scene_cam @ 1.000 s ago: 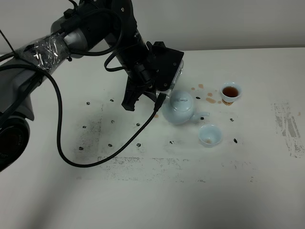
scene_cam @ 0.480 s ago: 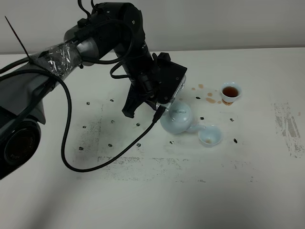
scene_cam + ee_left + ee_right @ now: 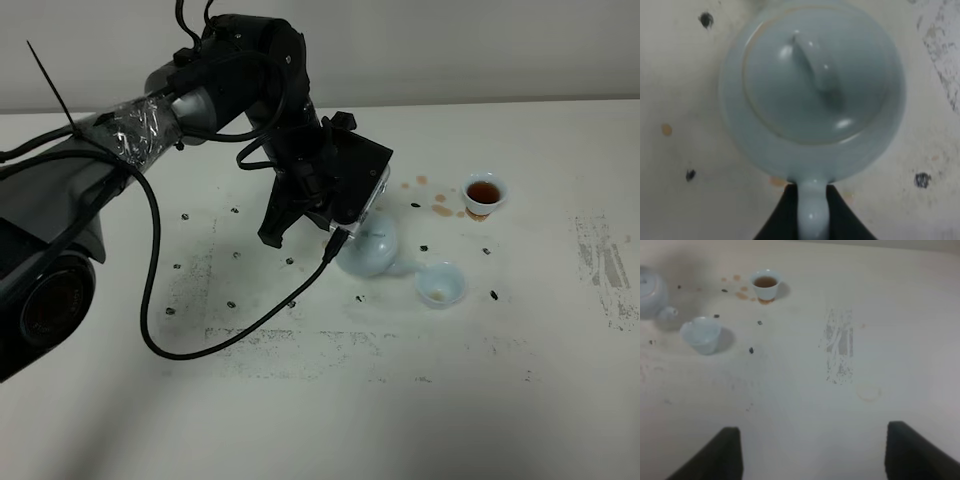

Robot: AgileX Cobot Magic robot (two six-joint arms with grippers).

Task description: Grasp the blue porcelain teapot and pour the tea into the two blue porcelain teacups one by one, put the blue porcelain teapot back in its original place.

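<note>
teapot (image 3: 815, 90): glossy smooth glazed porcelain | teacups (image 3: 440, 283): same glaze | table (image 3: 400, 420): matt, scuffed

Your exterior high view is evenly lit from above, bright without burning out. The white bench (image 3: 520, 400) keeps its speckle marks, and the shadows under the left arm (image 3: 250, 60) are faint and soft-edged. The arm's tape wrap (image 3: 130, 115) shows mild glare.

In your left wrist view the teapot (image 3: 815, 85) fills the frame, slightly soft, with small white highlights on its lid knob and glaze. The left gripper (image 3: 812, 215) jaws are dark, blurred shapes at the frame edge.

Your right wrist view is hazy and low in contrast. The empty teacup (image 3: 701, 334) and the filled teacup (image 3: 765, 284) cast soft shadows, and the right gripper (image 3: 815, 455) jaws are out-of-focus black blobs.
</note>
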